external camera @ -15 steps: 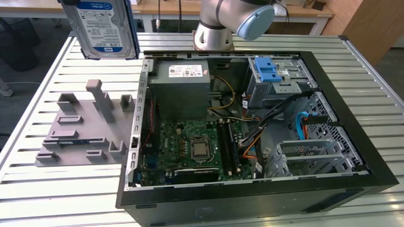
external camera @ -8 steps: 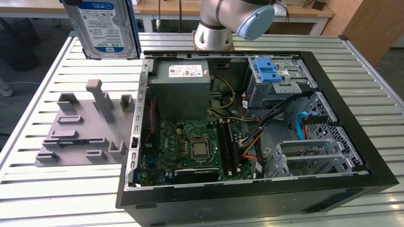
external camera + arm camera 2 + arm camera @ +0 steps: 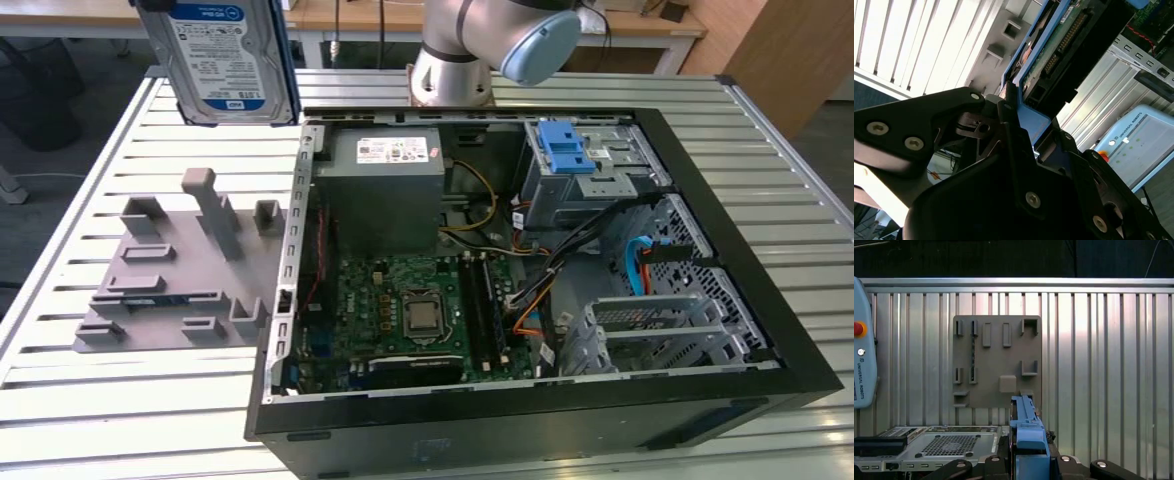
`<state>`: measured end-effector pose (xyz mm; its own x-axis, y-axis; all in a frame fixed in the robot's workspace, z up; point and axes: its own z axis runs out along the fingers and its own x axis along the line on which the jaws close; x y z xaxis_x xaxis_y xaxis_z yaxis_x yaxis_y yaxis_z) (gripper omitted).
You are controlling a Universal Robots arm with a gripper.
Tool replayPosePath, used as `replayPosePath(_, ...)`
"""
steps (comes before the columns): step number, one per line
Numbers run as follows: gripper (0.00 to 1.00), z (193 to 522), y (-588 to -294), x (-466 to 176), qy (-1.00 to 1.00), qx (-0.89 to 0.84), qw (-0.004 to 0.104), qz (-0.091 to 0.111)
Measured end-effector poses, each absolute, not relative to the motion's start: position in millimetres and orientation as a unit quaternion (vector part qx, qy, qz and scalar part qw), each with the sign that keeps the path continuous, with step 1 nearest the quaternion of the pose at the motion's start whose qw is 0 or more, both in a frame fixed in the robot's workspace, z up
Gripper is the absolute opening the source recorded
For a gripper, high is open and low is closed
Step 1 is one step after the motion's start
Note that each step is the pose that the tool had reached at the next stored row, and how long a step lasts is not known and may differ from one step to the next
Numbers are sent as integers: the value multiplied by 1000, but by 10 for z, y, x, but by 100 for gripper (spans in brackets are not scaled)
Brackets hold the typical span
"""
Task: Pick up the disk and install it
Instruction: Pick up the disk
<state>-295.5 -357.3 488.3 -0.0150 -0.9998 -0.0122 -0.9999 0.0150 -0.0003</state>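
Note:
The disk (image 3: 227, 60), a silver drive with a blue-and-white label and blue side rails, hangs upright in the air at the exterior view's upper left. It is above the table, behind the grey fixture plate and to the left of the open computer case. In the second wrist view my gripper (image 3: 1021, 107) is shut on the disk (image 3: 1054, 45), its black fingers clamping the blue rail, with the green circuit-board side showing. In the first wrist view the blue rail of the disk (image 3: 1026, 432) rises from between the fingers of the gripper (image 3: 1029, 462).
The open computer case (image 3: 534, 405) lies flat on the slatted metal table (image 3: 774, 150), with a grey power-supply box (image 3: 387, 190), a motherboard (image 3: 414, 310) and a drive cage with a blue latch (image 3: 574, 155). A grey fixture plate (image 3: 174, 270) lies left of the case. A teach pendant (image 3: 864, 355) lies nearby.

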Motion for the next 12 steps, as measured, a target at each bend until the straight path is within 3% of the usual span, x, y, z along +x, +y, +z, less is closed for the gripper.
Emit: replayPosePath(12,36,4882,-3573,-2911,712,-702,5,4)
